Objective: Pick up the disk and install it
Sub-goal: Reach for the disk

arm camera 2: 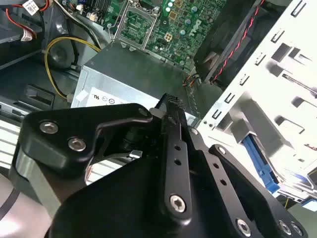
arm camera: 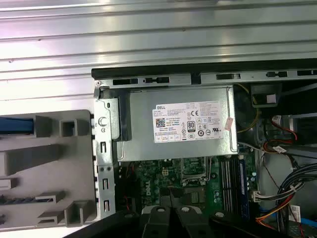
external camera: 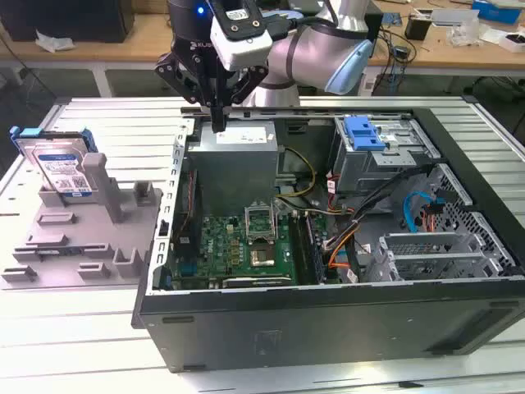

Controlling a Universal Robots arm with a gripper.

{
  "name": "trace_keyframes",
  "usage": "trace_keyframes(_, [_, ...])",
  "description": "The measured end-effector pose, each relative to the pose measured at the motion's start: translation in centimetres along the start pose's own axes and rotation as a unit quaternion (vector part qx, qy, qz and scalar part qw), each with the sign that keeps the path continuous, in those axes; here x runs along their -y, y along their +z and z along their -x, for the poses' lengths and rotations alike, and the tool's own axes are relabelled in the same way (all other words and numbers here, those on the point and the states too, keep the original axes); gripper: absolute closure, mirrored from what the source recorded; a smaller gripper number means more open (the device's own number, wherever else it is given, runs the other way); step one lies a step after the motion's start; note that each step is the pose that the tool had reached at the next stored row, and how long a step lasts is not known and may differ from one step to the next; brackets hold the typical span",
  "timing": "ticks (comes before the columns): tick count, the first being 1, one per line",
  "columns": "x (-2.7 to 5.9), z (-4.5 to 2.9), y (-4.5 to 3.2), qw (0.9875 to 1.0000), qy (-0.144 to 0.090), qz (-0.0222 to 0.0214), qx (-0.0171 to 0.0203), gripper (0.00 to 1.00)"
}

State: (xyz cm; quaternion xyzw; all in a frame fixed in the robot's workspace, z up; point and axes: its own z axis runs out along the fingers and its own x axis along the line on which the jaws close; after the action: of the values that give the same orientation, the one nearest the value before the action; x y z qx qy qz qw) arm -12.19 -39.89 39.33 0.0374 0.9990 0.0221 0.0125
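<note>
Exterior view shows the jaws clenched empty, well apart from the flat silver metal disk in its blue plastic frame, probably stiff, dense, shock-sensitive, best gripped across the frame edges.

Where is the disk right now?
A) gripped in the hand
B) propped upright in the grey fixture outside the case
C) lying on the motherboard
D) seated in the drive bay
B: the disk stands in the grey fixture on the exterior view's left, outside the case, while the hand hangs over the power supply.
</note>
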Motion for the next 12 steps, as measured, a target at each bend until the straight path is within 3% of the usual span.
trace_keyframes(12, [0.00,0.00,0.00,1.0000,0.000,0.0000,0.0000,0.89])
